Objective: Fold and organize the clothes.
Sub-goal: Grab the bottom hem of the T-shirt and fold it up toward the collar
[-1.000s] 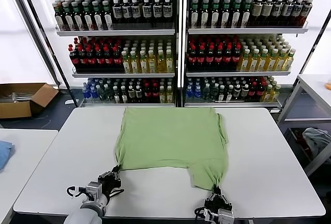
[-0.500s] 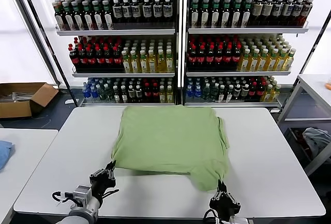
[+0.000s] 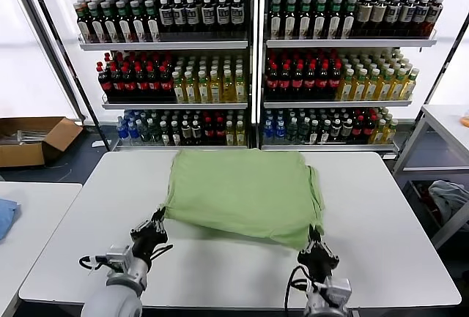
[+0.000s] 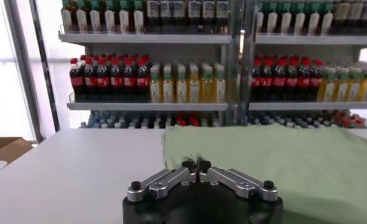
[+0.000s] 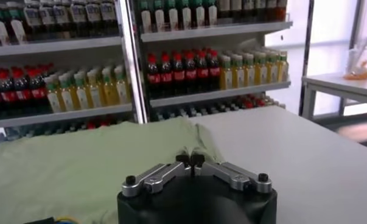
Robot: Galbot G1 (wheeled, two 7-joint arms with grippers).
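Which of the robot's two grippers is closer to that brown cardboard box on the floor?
Left. The left gripper, pinching the green shirt's near corner, sits on the cardboard box's side; the right gripper holds the opposite corner, farther away.

The shirt (image 3: 242,192) lies on the table (image 3: 381,236), bottle shelves (image 3: 253,61) behind it, a cardboard box (image 3: 33,140) far left.

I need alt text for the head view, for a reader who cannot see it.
A light green shirt lies on a white table, its near corners pinched by the left hand and right hand. Shelves of bottles stand behind.
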